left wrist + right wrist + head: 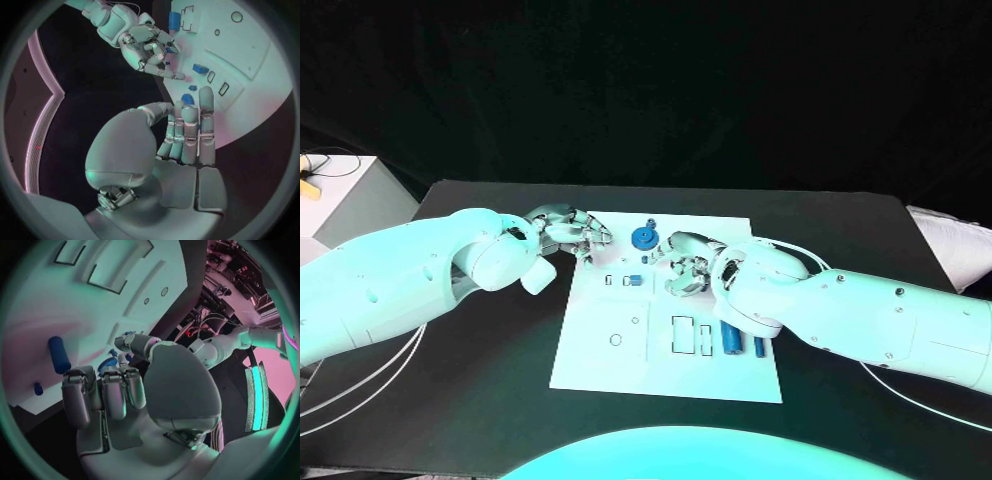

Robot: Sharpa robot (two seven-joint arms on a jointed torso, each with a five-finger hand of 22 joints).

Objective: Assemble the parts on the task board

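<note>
Lying flat mid-table, the white task board (625, 350) has its long axis running away from the robot, on the black table (862, 225). Left hand (567, 235) hovers over the board's far left corner, fingers straight and held together in the left wrist view, holding nothing that I can see. Right hand (687, 265) sits over the board's middle, fingers curled in; something small and blue shows by its thumb in the right wrist view, but I cannot tell if it grips it. Round blue gear (645, 237) stands near the far edge between the hands. Two blue cylinders (737, 342) lie side by side just beside the right arm, long axes pointing away from the robot. Small blue block (632, 280) sits mid-board.
</note>
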